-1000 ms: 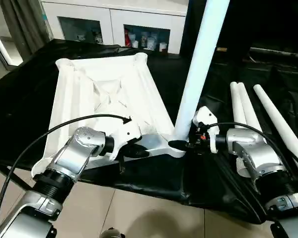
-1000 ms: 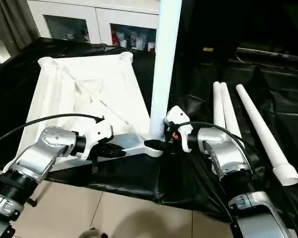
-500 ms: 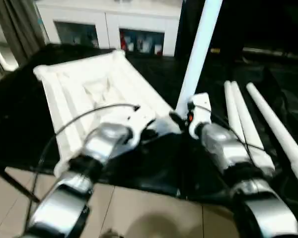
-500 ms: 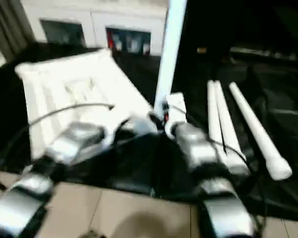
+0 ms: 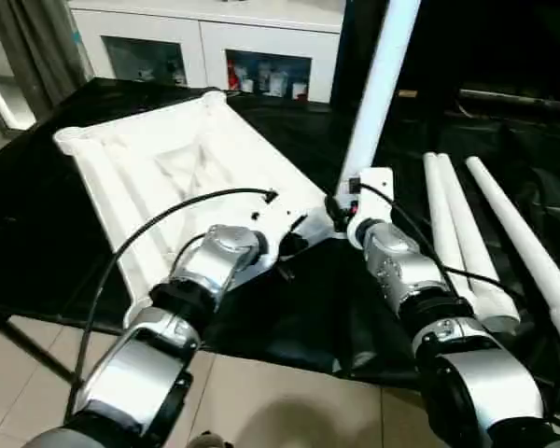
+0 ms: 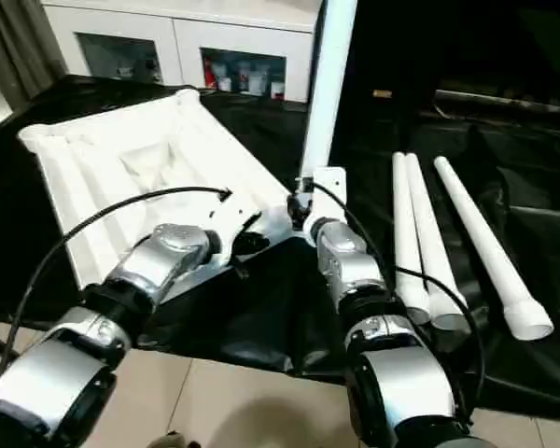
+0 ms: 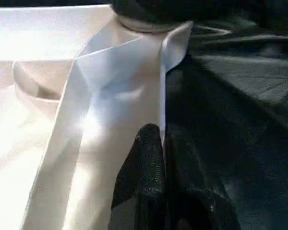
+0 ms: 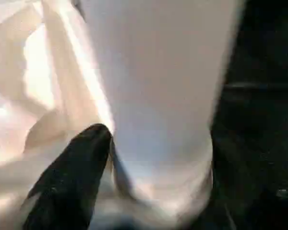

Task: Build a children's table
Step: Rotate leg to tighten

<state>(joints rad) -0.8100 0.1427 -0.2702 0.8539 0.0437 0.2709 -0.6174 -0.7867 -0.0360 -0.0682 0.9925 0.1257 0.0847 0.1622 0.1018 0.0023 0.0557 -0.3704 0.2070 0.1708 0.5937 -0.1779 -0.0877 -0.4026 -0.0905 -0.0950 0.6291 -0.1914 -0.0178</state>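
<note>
Two grippers at tabletop (image 5: 159,168): left gripper (image 7: 161,143) clenched on rim; right gripper (image 5: 338,213) around upright leg (image 5: 373,89), grip cannot be told.

The white plastic rectangular tabletop (image 5: 182,187) has swung round on the black-draped work table (image 5: 37,215), its near corner now further from the edge. Both silver forearms now reach straighter forward, elbows drawn in.
</note>
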